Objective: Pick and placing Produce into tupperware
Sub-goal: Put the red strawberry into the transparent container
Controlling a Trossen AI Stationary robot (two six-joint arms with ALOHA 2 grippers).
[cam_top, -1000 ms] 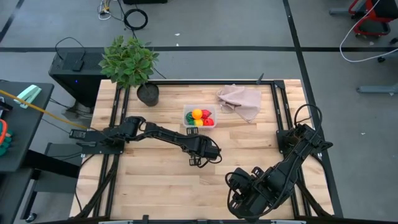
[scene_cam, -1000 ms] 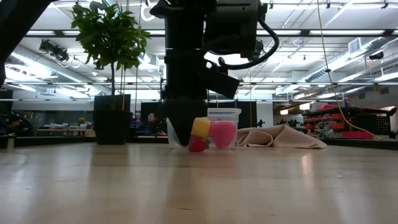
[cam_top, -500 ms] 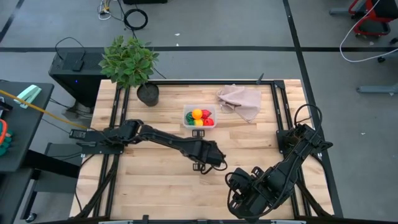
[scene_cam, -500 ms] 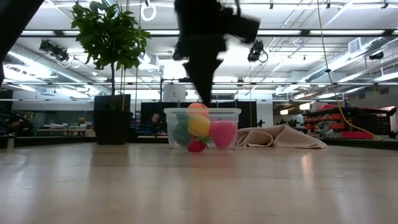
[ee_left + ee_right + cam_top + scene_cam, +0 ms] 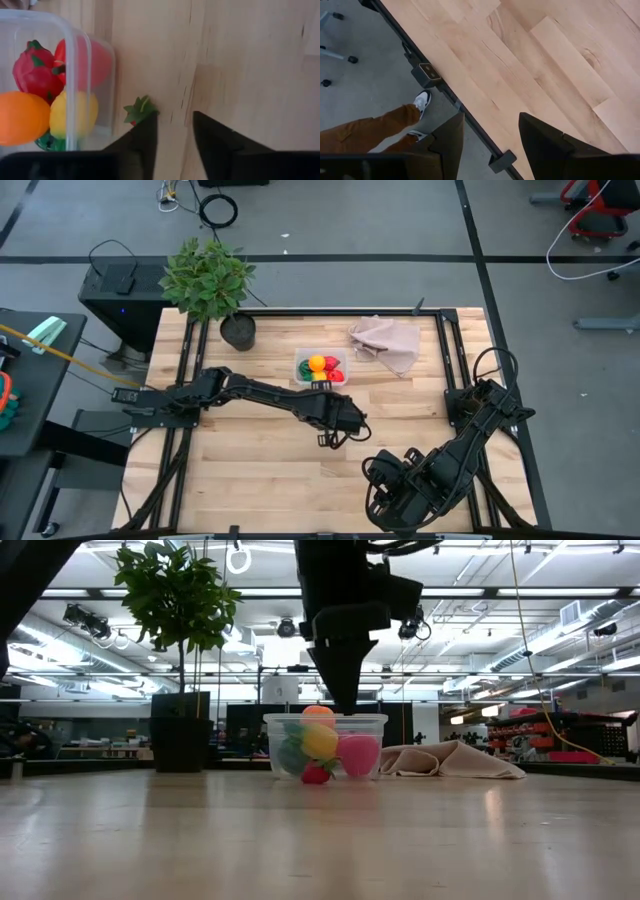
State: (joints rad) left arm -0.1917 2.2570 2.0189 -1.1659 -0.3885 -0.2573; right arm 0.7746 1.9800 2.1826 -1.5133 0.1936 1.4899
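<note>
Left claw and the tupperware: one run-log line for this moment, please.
left claw: open, empty, above table | tupperware: holds produce | strawberry: on table outside it | right claw: parked, open

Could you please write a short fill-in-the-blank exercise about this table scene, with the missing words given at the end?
1. The clear tupperware stands between the potted plant and the beige ____.
2. One small red piece with a green top lies on the table ____ the tupperware.
3. The left tool has nothing between its ____.
4. Beyond the right tool, a person's ____ stands on the floor.

Missing words: cloth; outside; fingers; shoe
</note>
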